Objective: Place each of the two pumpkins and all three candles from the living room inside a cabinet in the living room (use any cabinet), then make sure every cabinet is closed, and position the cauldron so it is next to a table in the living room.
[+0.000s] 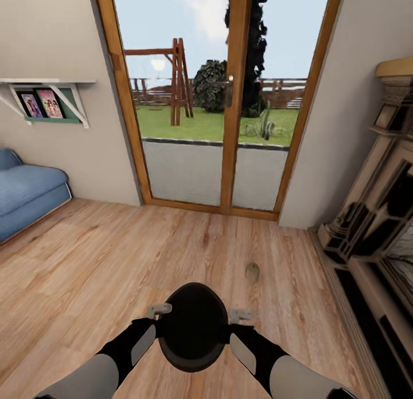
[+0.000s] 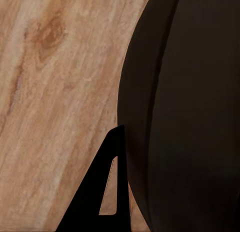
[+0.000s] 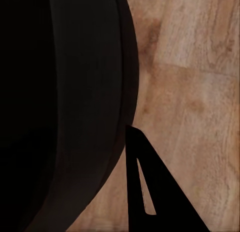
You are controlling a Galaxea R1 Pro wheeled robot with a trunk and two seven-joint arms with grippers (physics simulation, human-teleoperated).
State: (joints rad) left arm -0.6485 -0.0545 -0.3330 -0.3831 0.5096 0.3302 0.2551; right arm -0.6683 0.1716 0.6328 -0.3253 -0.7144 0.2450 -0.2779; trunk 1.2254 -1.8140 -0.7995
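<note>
The matte black cauldron hangs low in front of me over the wooden floor, held between both arms. My left gripper grips its left rim and my right gripper grips its right rim. In the left wrist view the cauldron's wall stands against one dark finger, with the other finger hidden behind it. The right wrist view shows the same: the wall beside one finger. A tan-olive candle stands on the floor just beyond my right gripper. Pumpkins and cabinet are out of view.
Glass patio doors with orange wood frames close the far wall. A blue sofa sits at the left under a shelf of pictures. A dark carved fireplace surround runs along the right. Open plank floor lies ahead.
</note>
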